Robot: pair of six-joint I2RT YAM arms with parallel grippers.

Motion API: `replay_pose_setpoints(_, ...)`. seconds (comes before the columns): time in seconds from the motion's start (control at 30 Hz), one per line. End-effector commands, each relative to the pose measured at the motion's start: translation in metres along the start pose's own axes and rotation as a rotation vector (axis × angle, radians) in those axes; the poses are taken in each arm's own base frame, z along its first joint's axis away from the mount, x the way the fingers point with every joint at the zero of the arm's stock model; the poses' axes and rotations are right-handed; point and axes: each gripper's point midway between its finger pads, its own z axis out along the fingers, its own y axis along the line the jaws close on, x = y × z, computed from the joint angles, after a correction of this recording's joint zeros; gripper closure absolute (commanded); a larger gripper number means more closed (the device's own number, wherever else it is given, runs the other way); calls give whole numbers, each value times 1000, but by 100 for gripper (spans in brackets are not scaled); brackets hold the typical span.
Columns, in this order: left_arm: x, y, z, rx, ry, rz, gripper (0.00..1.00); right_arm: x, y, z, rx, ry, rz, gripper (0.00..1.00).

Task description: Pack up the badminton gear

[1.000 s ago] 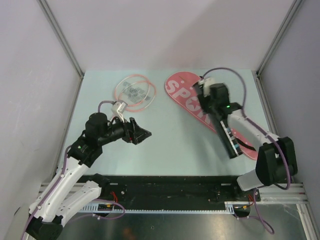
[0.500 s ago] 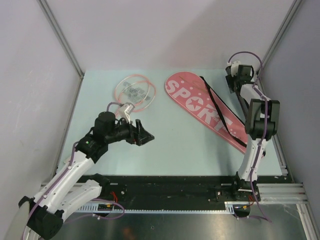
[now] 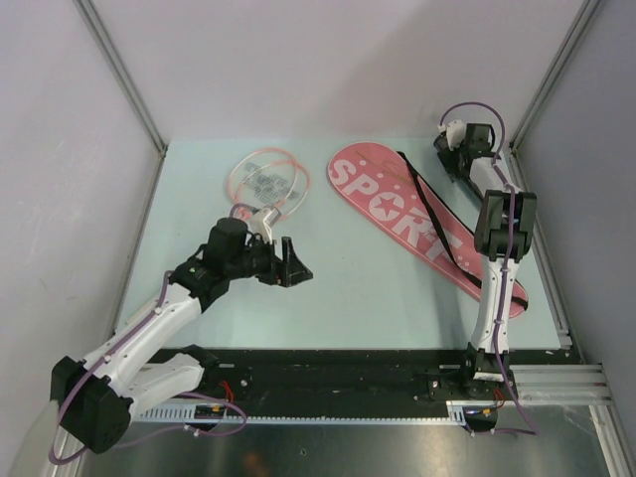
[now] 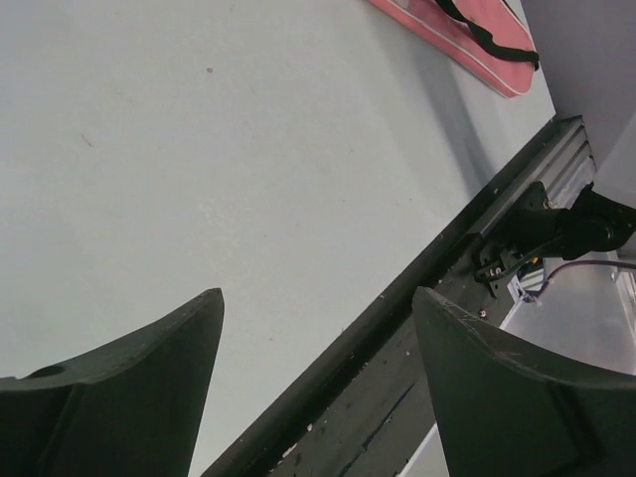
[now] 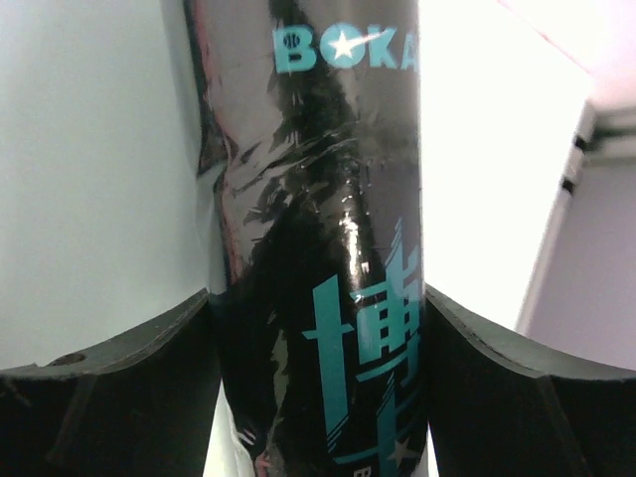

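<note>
My right gripper is opening around the long black tube, which has teal lettering; the tube fills the gap between the fingers. In the top view this gripper is at the far right corner, and I cannot make out the tube there. The pink racket cover lettered "SPORT" lies diagonally on the table with its black strap across it. The pink-white racket head lies at the far left; small pale shapes lie on its strings, too small to identify. My left gripper is open and empty, near the racket's handle end.
The left wrist view shows bare pale table, the black front rail with cables, and the cover's end at the top. Pale walls enclose the table; metal posts stand at the far corners.
My right arm has swung from over the cover out to the far right corner, carrying the tube. My left gripper has drifted slightly right and nearer, still open.
</note>
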Motion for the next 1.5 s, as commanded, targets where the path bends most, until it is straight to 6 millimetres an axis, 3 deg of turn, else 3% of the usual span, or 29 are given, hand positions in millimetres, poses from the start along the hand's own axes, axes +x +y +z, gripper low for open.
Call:
replay_pose_setpoints(0.0, -22, -21, -4, 44, -74, 29, 18, -31, 23, 8, -165, -127, 62, 24)
replay_pose_setpoints(0.13, -21, -26, -6, 61, -75, 37, 18, -33, 27, 12, -178, -125, 97, 10)
replay_pose_setpoints(0.17, -22, -27, -7, 62, -78, 37, 19, -34, 29, 12, -185, -127, 117, 1)
replay_pose_setpoints(0.33, -23, -30, -9, 75, -84, 51, 18, -46, 13, 3, -162, -150, 186, 0)
replay_pose_setpoints(0.7, -21, -33, -11, 89, -82, 62, 18, -87, -30, -45, -92, -218, 272, 0)
replay_pose_setpoints(0.8, -21, -34, -12, 95, -81, 64, 18, -87, -40, -52, -47, -208, 303, 0)
replay_pose_setpoints(0.93, -19, -33, -12, 94, -81, 62, 18, -97, -64, -80, 46, -211, 372, 0)
replay_pose_setpoints(1.1, -19, -36, -15, 108, -85, 62, 18, -92, -77, -89, 65, -213, 412, 1)
replay_pose_setpoints(1.27, -18, -36, -15, 110, -82, 63, 18, -93, -76, -94, 10, -238, 487, 0)
replay_pose_setpoints(1.37, -20, -38, -15, 113, -82, 64, 18, -97, -65, -96, -49, -243, 518, 0)
replay_pose_setpoints(1.43, -20, -38, -14, 113, -81, 64, 18, -93, -60, -93, -81, -237, 547, 0)
replay_pose_setpoints(1.47, -21, -39, -16, 117, -85, 68, 18, -86, -68, -90, -63, -228, 568, 0)
